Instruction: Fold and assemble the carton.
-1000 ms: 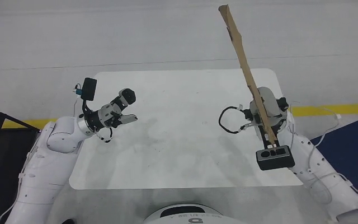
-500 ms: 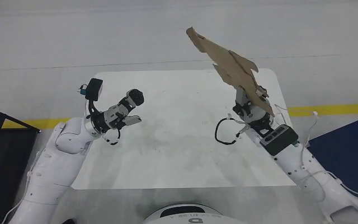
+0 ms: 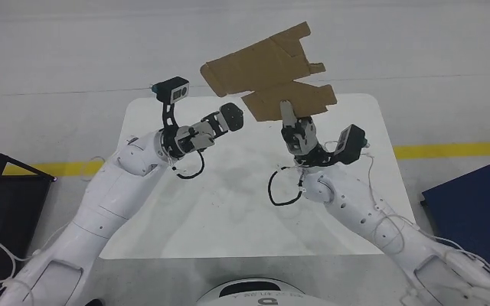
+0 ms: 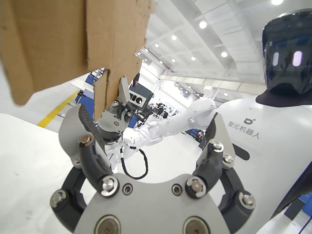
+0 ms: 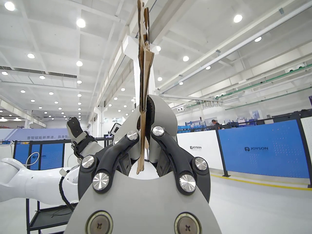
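1. Table (image 3: 230, 222): white top, both arms raised over its far half.
2. Right gripper (image 3: 293, 121) (image 5: 143, 109): clenched on the bottom edge of the carton (image 3: 260, 73), pinching the flat layers together. It is the sole support.
3. Left gripper (image 3: 233, 116) (image 4: 147, 120): fingers spread, nothing in them, just beside the carton's lower flap. I see no contact.
4. Carton (image 4: 61, 25) (image 5: 143, 62): still flat, unfolded, held in the air over the table's far edge, broad face towards the top camera.
5. Risk: with one narrow pinch on a wide sheet, the board may pivot or slip out if the left fingers push it before they close.
6. Risk: closing on a loose flap instead of a panel could crease it off the score line.
7. Since a second ago:
   - the right arm has swung from the table's right side towards the centre;
   - the carton has turned from edge-on to face-on;
   - the left arm has risen from the left side to meet it.
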Tool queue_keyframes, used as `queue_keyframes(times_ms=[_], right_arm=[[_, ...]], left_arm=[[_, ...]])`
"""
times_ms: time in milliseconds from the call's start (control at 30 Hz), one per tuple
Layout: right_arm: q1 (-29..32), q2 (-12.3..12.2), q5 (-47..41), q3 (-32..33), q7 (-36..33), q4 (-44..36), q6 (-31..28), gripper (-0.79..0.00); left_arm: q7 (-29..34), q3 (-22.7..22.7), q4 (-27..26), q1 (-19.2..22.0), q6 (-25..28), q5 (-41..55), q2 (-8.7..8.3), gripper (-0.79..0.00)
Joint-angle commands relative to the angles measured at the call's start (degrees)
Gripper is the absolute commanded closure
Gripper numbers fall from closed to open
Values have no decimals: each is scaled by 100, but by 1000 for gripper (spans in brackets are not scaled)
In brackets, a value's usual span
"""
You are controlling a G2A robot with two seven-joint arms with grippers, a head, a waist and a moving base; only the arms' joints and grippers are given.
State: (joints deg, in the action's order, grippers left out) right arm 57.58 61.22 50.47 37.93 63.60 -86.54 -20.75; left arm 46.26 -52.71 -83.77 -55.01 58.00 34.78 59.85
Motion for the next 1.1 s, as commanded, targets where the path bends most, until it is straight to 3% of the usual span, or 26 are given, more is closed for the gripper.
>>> queue_keyframes(times_ms=[0,167,300,400,533,600,767,933,1067], right_arm=[[3,-4,5,5,8,-5,3,0],[3,-4,5,5,8,-5,3,0],[162,60,-601,55,-353,-116,-377,0],[183,146,-888,23,-631,-85,-561,0],[167,268,-1265,-11,-985,42,-775,0],[144,326,-1358,5,-1068,118,-818,0],[153,458,-1592,100,-1061,265,-921,0],[187,559,-1596,183,-1180,351,-1027,0],[210,642,-1577,216,-1314,398,-1099,0]], left_arm=[[3,18,69,41,0,46,76,-785],[3,-56,150,51,0,-215,237,-785],[2,-177,323,102,0,-945,357,-782],[2,-290,422,81,0,-1128,476,-656],[2,-448,563,67,0,-1294,620,-554],[2,-518,597,53,0,-1344,682,-385],[2,-675,646,-5,0,-1457,790,-145],[2,-811,810,-18,0,-1693,861,-3],[2,-887,953,4,0,-1755,934,0]])
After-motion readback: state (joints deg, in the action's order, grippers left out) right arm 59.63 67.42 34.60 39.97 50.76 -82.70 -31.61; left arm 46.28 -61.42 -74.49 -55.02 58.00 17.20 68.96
